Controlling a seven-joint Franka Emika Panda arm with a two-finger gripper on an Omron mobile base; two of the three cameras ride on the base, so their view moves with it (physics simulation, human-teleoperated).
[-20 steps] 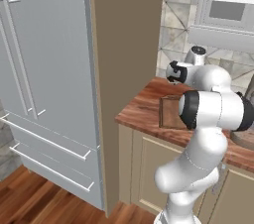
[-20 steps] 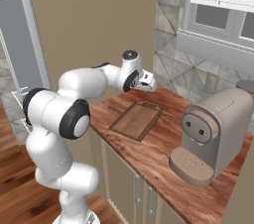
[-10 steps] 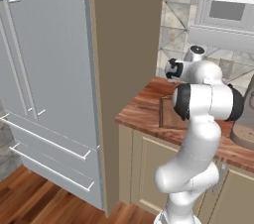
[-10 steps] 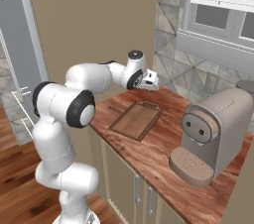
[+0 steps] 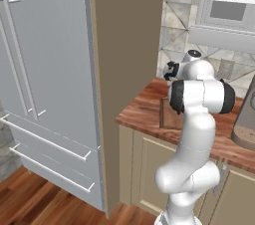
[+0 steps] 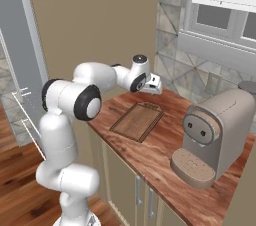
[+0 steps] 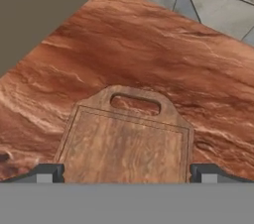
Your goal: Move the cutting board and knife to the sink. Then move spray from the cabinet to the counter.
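reaching: arm has swung forward, claw [image 6: 150,91] now over the cutting board [image 6: 137,121] mid-frame
claw: released, empty
meaning: board grasp nears

The reddish-brown wood-grain tabletop [image 6: 165,142] runs over beige cabinet doors, with a tiled wall behind it. The cutting board [image 6: 137,121] lies flat on it near its left end, handle end toward the wall. A grey-brown coffee machine [image 6: 216,135] stands on it well to the right.
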